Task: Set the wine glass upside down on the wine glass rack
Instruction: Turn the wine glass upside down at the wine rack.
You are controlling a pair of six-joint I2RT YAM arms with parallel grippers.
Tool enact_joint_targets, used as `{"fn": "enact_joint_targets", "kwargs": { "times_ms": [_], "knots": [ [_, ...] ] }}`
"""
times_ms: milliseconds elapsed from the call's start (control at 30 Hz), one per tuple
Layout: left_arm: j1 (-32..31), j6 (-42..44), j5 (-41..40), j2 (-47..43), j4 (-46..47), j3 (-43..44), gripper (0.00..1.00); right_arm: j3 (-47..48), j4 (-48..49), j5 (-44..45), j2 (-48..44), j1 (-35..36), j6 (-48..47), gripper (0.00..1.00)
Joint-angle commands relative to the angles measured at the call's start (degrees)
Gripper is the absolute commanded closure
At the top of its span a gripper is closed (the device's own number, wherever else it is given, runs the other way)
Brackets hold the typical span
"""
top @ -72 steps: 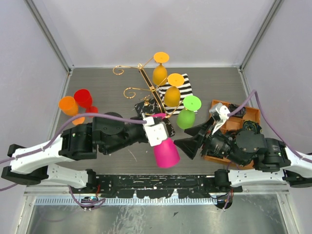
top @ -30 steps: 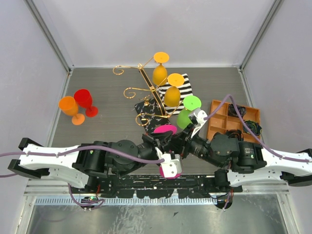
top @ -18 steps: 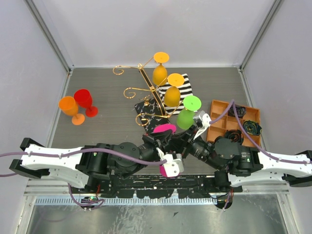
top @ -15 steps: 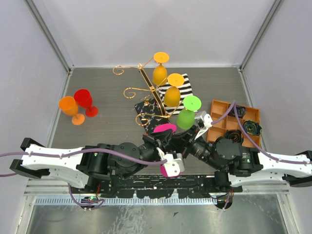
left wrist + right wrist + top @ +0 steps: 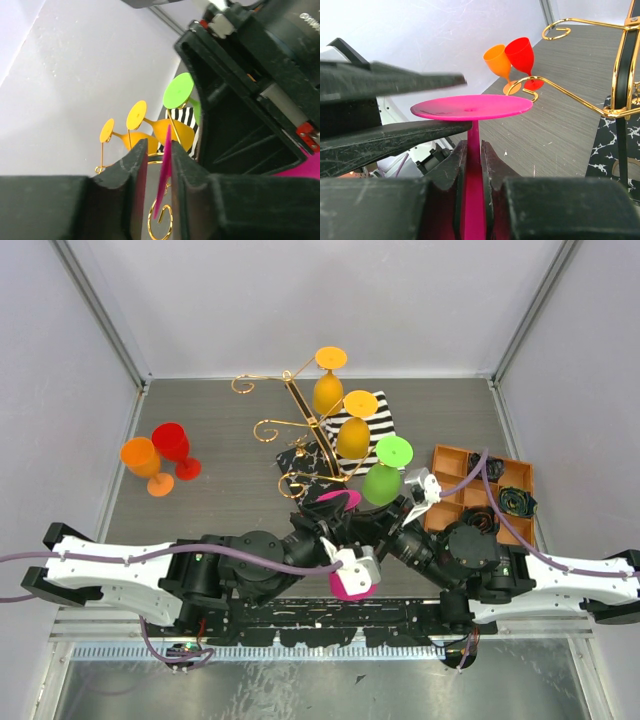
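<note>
Step in hand: arm-to-arm handover of the pink wine glass (image 5: pixel 472 107), not yet racked.
Right end effector (image 5: pixel 473 150) is clamped on the stem under the foot, with the glass inverted. Left end effector (image 5: pixel 159 161) is narrowly parted around the foot rim and seems not to grip it. The glass hangs above the surface just nearside of the wine glass rack (image 5: pixel 303 412). Next, probably: the left backs clear and the right slides the stem into a free scroll arm (image 5: pixel 560 93).

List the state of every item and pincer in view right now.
Rack: standing, left arms empty.
Pink glass: upside down, stem held, not hung yet.
Right pincer: shut on pink glass.
Left pincer: open around the pink foot.
Far yellow glass: hung upside down on rack.
Near yellow glass: hung upside down.
Green glass: hung upside down.
Orange glass: upright on table.
Red glass: upright on table.
</note>
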Motion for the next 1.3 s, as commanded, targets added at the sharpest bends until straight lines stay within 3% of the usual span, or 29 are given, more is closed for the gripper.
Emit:
{"fn": "enact_joint_targets", "kwargs": {
  "times_ms": [0,233,500,700,967,1267],
  "knots": [
    [0.46,1.07,-6.55,-1.80,8.56,1.06,0.64,-0.92,-1.62,3.10,-0.28,0.11,-0.21,0.99],
    [0.44,-5.16,-2.94,-3.93,4.31,1.23,0.45,-0.59,-1.10,3.38,0.08,0.13,-1.34,0.99],
    [0.44,-13.53,4.47,-9.46,-0.39,1.40,0.33,-2.34,-1.11,6.44,-1.60,0.08,-2.23,0.99],
    [2.69,-16.23,5.17,-11.68,0.03,0.71,0.30,-2.34,-1.16,7.46,-1.22,0.09,-5.30,0.99],
    [22.73,-32.16,14.84,-11.55,-9.70,4.62,0.30,-5.60,3.03,7.64,-1.64,0.10,-9.06,0.99],
    [42.24,-39.32,23.04,-4.12,-26.82,15.10,0.29,-9.27,9.75,3.34,-0.49,0.14,-17.56,0.99]
  ]
}}
